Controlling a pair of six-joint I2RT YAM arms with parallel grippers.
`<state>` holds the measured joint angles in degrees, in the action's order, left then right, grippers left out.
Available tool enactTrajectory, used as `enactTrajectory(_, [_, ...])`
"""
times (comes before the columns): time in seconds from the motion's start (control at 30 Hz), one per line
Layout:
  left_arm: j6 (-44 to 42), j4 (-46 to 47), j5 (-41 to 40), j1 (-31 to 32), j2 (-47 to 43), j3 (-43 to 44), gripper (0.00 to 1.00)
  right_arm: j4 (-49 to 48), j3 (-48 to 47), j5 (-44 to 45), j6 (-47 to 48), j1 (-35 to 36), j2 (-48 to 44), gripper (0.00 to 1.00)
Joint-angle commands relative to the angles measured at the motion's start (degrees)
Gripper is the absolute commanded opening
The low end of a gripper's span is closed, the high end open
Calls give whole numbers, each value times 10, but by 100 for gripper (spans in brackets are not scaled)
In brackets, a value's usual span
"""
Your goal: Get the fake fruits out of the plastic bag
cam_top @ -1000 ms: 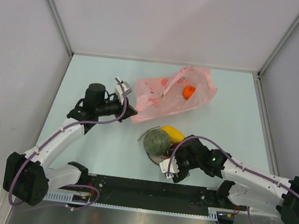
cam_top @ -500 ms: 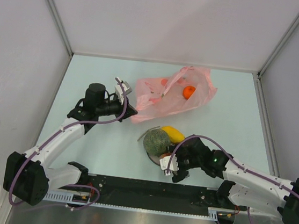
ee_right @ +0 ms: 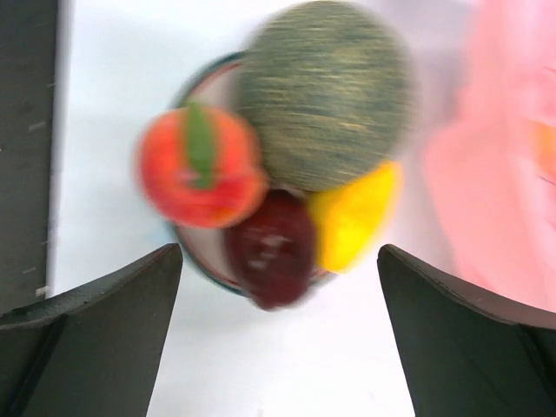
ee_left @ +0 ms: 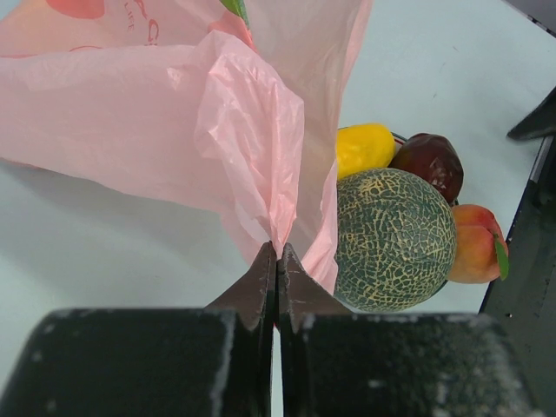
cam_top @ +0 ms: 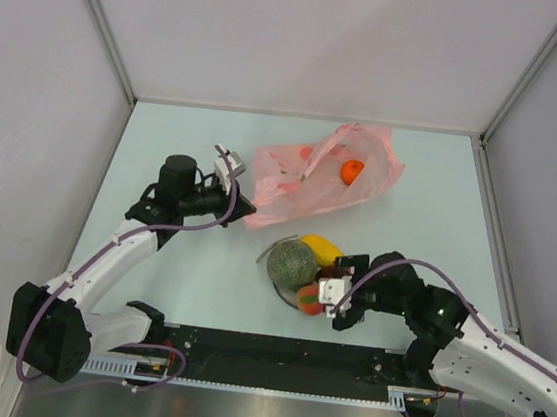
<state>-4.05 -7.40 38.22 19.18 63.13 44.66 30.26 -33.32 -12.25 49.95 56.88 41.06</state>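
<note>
The pink plastic bag (cam_top: 322,178) lies at the table's middle back, with an orange ball (cam_top: 351,171) and a small red piece (cam_top: 307,152) showing through it. My left gripper (cam_top: 243,208) is shut on the bag's near left corner (ee_left: 261,174). In front of the bag a plate (ee_right: 187,252) holds the netted melon (cam_top: 292,263), the yellow oval (cam_top: 322,248), a red-orange peach (cam_top: 310,299) and a dark red fruit (ee_right: 271,248). My right gripper (cam_top: 333,287) is open and empty, just right of the plate, and in its wrist view (ee_right: 278,252) it looks down on the plate.
The black rail (cam_top: 271,364) of the arm bases runs along the near edge, close in front of the plate. Grey walls enclose the table at the back and on both sides. The right wrist view is motion-blurred.
My right gripper has drawn back to the right and away from the plate, and the red-orange peach now shows on the plate's near edge. The left arm has not moved.
</note>
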Motion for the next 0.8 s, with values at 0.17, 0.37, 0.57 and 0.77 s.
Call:
enactTrajectory(0.17, [-44,-24,19,-4,-10,12,0,-141,-150,51,-141,-128,72,100])
enactTrajectory(0.37, [-50,-43,19,-8,-21,39,1,-236,-283,-19,-214,-230,277,79])
enactTrajectory(0.57, [-33,-59,27,-22,-29,89,0,-319,-307,-10,-222,-259,417,66])
enactTrajectory(0.77, [-44,-63,28,-26,-23,110,0,-347,-354,48,-292,-313,553,60])
